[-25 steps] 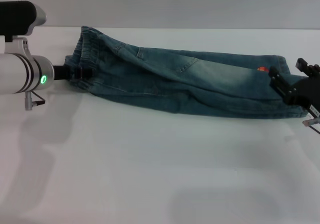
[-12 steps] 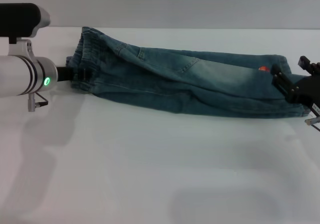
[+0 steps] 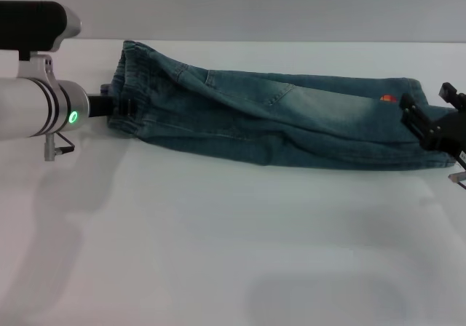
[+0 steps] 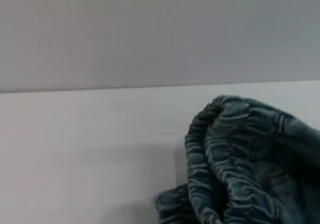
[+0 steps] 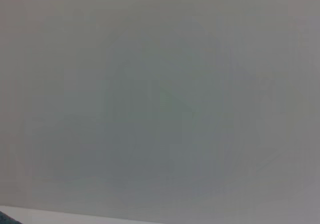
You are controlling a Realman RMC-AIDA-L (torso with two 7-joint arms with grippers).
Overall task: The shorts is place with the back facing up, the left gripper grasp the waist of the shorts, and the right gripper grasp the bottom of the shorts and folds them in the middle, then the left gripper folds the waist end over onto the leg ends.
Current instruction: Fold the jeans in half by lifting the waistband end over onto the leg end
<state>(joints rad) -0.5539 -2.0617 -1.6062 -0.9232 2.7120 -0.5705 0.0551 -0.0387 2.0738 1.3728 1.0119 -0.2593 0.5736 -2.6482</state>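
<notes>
The denim shorts (image 3: 291, 122) lie folded lengthwise in a long band across the far half of the white table (image 3: 218, 246). Their ruffled waist (image 3: 127, 78) points left, and the leg hems (image 3: 408, 158) with a small orange print (image 3: 388, 98) point right. My left gripper (image 3: 109, 106), on the silver arm with the green light, is closing on the waist's near corner. The left wrist view shows the gathered waistband (image 4: 225, 154) close up. At the right edge my right gripper (image 3: 419, 126) is open beside the bottom of the shorts. The right wrist view shows only a blank grey surface.
The table's far edge (image 3: 291, 42) runs just behind the shorts, with a grey wall beyond it. The near half of the tabletop holds only the arms' shadows.
Both grippers and the shorts between them have shifted slightly to the right. The fold looks the same.
</notes>
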